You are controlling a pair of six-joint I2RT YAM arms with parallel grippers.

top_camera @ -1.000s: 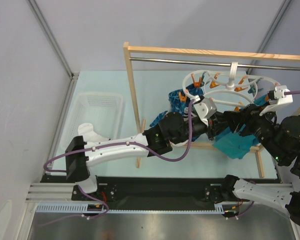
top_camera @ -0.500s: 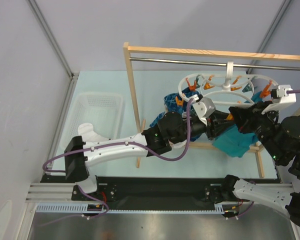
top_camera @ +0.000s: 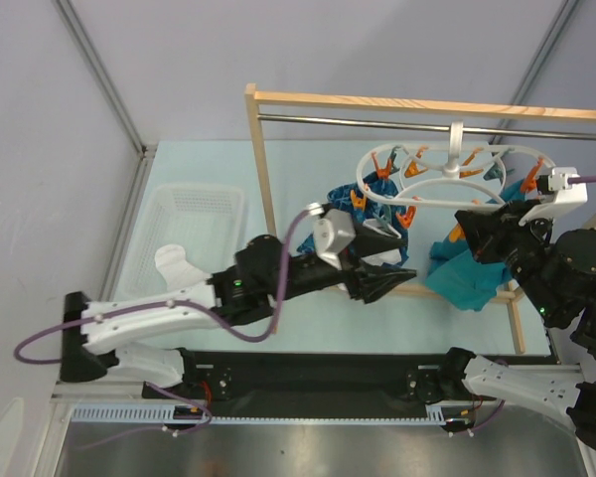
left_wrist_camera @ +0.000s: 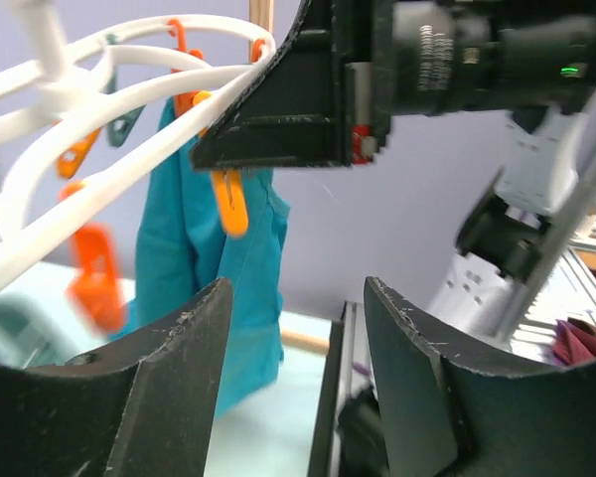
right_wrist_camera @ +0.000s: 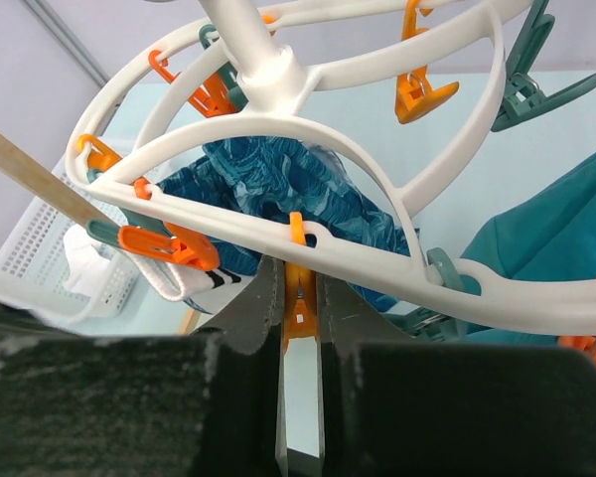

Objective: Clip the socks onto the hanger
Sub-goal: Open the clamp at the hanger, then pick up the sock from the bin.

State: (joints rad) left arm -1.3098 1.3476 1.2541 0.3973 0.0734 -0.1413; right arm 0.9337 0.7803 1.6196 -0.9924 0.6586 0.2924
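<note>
The white oval hanger (top_camera: 432,194) hangs by its hook from the rack rail, orange clips all round its rings. In the right wrist view one orange clip (right_wrist_camera: 154,243) holds a white sock (right_wrist_camera: 194,283) by its black-striped cuff under the hanger (right_wrist_camera: 377,189). My right gripper (right_wrist_camera: 298,308) is shut on another orange clip (right_wrist_camera: 298,293) under the ring, at the hanger's right side (top_camera: 464,234). My left gripper (top_camera: 402,266) stands open and empty (left_wrist_camera: 298,338), below and in front of the hanger (left_wrist_camera: 129,169). A second white sock (top_camera: 174,263) lies in the basket.
A wooden-framed rack (top_camera: 263,169) with a metal rail carries the hanger. A teal garment (top_camera: 472,278) hangs at the right, a blue patterned cloth (top_camera: 343,199) at the left of the hanger. A white mesh basket (top_camera: 194,214) stands at the left.
My left arm has pulled back toward the near left and its jaws have opened. My right gripper has closed on an orange clip. The hanger has swung a little.
</note>
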